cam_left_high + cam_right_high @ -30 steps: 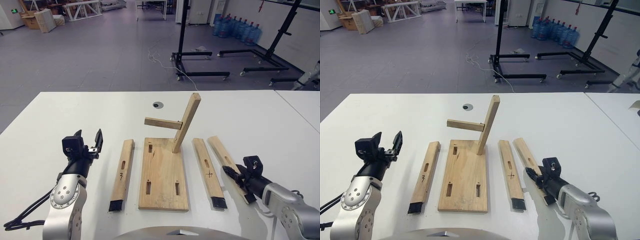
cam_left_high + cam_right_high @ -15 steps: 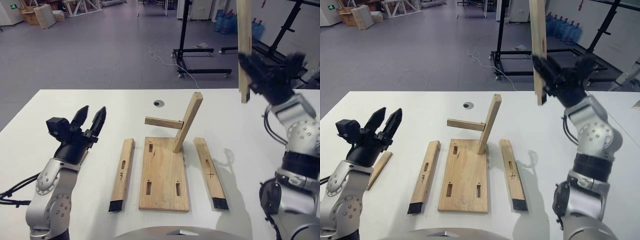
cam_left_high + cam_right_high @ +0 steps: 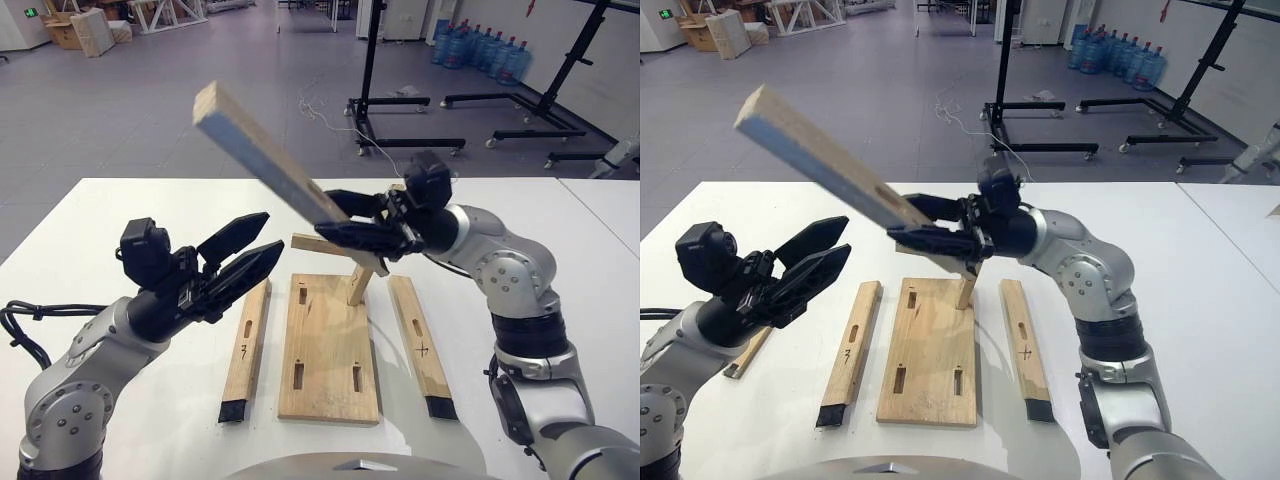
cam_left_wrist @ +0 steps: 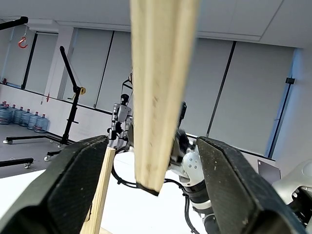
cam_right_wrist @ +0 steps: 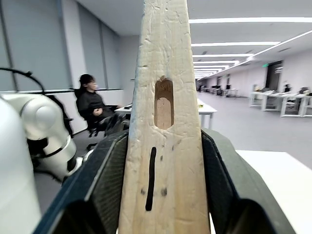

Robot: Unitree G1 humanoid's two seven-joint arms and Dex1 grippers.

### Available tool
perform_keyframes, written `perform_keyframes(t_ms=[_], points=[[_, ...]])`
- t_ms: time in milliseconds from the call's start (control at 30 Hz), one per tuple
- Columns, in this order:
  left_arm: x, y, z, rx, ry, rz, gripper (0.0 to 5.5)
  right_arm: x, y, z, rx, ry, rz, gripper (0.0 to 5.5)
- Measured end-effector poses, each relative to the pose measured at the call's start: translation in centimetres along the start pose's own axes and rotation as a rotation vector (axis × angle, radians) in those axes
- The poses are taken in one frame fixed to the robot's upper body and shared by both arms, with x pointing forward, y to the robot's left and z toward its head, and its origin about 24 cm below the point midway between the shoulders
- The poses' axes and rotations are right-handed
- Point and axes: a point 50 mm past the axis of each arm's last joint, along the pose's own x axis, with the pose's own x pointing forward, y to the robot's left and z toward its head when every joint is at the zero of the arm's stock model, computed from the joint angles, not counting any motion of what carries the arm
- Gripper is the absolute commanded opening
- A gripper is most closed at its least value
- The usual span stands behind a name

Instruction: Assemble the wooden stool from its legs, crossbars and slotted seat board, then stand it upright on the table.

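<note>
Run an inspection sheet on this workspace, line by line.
Surface: white table, level.
Job's things: seat board lying flat; standing leg leaning in one of its slots, with fitted crossbar sticking out sideways; left loose leg and right loose leg flat on either side of the board; loose crossbar beside the left arm; raised leg in the air.
Clutter: nothing seen.
Grippers: right gripper shut on the raised leg; left gripper open, holding nothing.
Cables: black cable at the left arm; white cable on the floor.
Surroundings: wheeled racks, water bottles.
</note>
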Motion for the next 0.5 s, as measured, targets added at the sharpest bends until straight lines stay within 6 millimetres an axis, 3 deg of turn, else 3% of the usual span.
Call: perform_keyframes(t_ms=[333,500], points=[[0.4,0.2,-0.6,-0.006,0.039,-0.031,3.31,2.0,0.2,-2.3,0.044,0.036,0.083,2.01],[0.7,0.2,-0.6,0.001,0.046,-0.048,3.14,1.8,0.3,-2.8,0.068,0.043,0.099,2.01]])
